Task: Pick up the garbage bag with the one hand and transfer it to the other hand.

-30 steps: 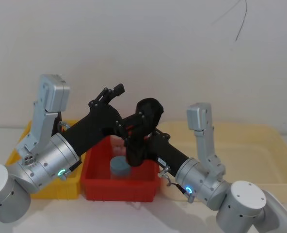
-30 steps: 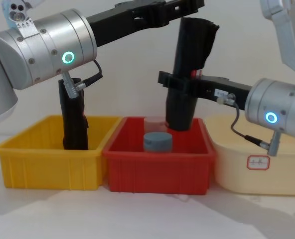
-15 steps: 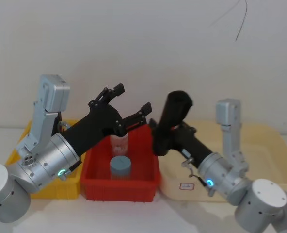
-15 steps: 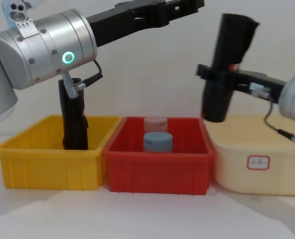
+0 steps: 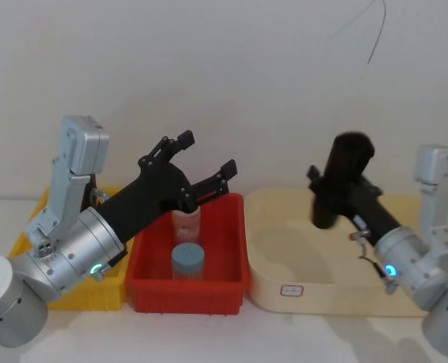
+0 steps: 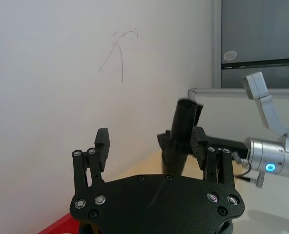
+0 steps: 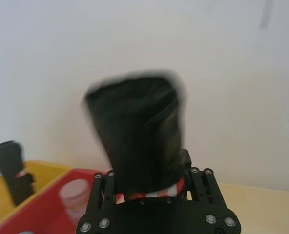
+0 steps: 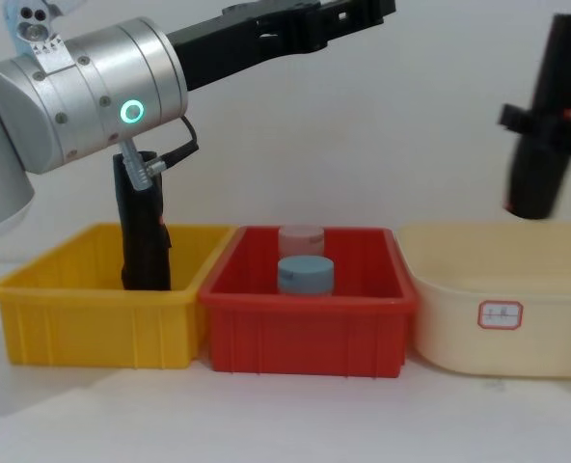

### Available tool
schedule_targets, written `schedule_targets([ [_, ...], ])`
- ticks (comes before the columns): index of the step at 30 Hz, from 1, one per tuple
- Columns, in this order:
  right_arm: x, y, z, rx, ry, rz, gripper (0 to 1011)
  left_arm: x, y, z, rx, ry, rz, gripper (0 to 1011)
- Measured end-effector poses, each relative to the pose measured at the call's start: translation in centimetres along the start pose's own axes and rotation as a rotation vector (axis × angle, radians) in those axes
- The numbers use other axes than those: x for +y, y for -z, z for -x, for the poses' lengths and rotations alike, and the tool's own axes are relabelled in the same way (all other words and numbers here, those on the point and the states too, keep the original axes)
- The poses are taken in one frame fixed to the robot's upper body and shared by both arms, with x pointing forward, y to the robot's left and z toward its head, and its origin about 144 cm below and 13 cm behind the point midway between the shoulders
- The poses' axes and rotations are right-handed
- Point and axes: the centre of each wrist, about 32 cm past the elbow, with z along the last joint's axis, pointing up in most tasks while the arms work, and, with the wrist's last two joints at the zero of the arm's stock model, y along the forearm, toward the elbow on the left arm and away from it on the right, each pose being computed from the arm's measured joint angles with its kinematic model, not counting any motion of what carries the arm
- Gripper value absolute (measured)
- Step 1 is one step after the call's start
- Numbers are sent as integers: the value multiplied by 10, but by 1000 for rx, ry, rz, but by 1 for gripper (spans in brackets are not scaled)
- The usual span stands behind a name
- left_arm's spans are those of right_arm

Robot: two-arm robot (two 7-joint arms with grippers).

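right end effector [image 5: 328, 200] is gripping the garbage bag [image 5: 345, 168] roughly upright, holding it up over the cream tub [image 5: 284, 231] on the right | left end effector [image 5: 206, 155] is hanging wide open above the red bin [image 5: 188, 283], well apart from the bag

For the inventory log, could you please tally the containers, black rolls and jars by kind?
Containers: 3 (yellow bin, red bin, cream tub).
Black rolls: 2 (garbage bag in the right gripper, second roll standing in yellow bin).
Jars: 2 (blue-lidded jar, clear jar, both in red bin).
Total: 7.
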Motion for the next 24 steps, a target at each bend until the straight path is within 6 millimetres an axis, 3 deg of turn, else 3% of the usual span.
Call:
schedule_targets([
  [13,-22,-24,-28,-74,131,28,981,0,0,0,0,0,0,1002],
  [24,-25,-49,-28,-141,135,29,1001,0,0,0,0,0,0,1002],
])
